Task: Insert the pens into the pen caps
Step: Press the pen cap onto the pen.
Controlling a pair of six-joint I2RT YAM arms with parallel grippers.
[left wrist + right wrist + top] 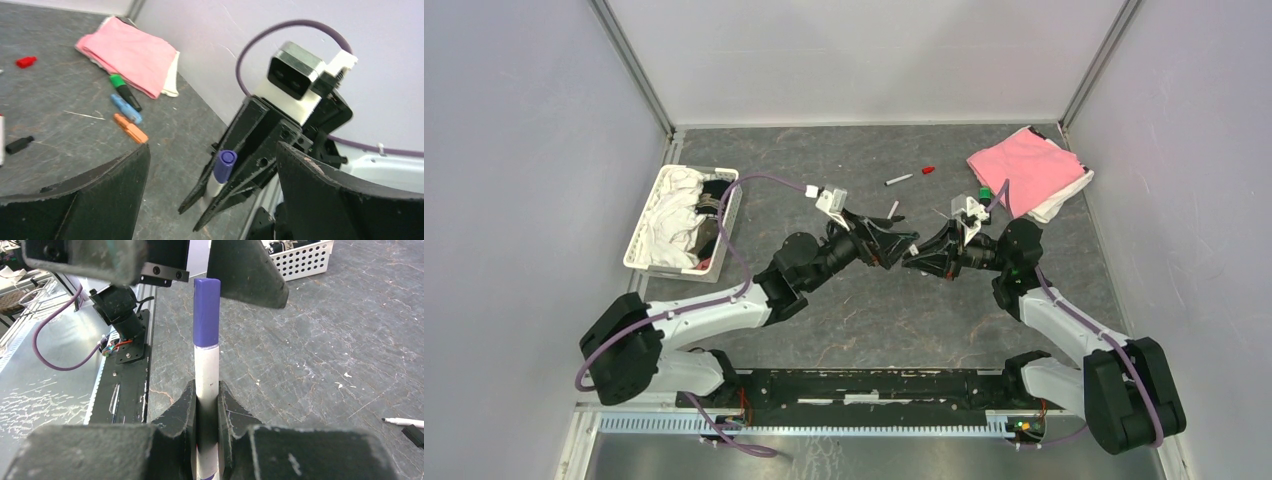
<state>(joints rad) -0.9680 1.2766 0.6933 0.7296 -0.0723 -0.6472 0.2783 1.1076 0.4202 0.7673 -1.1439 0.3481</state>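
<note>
The right gripper (206,405) is clamped narrow on the lower barrel of a white-barrelled pen (206,370), held up over the middle of the table (824,160) between the two arms, with a blue-purple cap (206,310) on its free end, apparently pushed home. The left gripper (212,152) stands wide, its fingers on either side of that cap and not touching it. The pen looks light and stiff, with a smooth round barrel that could twist or slide in the jaws, so a hold low on the barrel, leaving the tip end clear, seems right; a cap is tiny and best pinched across its sides. At the far right, just beside the pink cloth (130,52), lie a green-and-black marker (125,91), a blue marker (126,108) and an orange marker (130,128), thicker and likely easier to grip mid-barrel; a red cap (928,170) lies far, near a thin pen (898,180)
</note>
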